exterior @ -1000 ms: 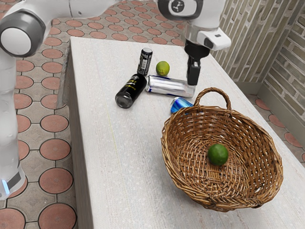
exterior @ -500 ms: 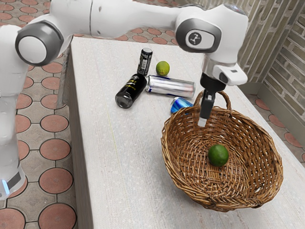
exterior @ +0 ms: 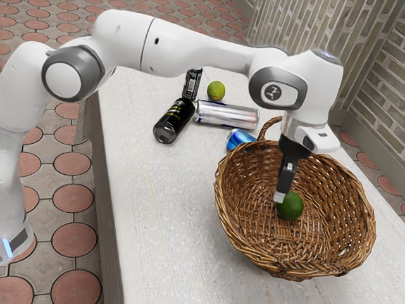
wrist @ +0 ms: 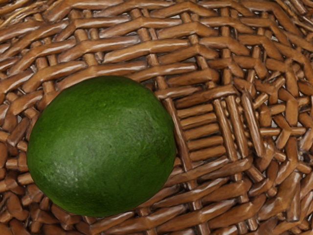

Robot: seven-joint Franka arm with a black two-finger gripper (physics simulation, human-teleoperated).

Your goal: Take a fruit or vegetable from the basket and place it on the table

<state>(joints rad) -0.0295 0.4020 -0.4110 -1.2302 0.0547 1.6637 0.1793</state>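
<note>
Descending gripper (exterior: pixel 279 198), nearer dark-green lime (exterior: pixel 293 206)

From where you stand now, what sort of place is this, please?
Probably a patio or paved yard: the floor has round reddish stones set in grey, the wall shows narrow bricks, and a pale table stands on the paving.

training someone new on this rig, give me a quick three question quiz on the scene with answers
1. Which is the gripper closest to?
a) the silver can
b) the dark green fruit
c) the black bottle
2. True or false: the lighter green fruit lies outside the basket.
3. Fill in: the can partly hidden behind the basket is mostly ____.

Key: 1 b; 2 true; 3 blue.
</note>
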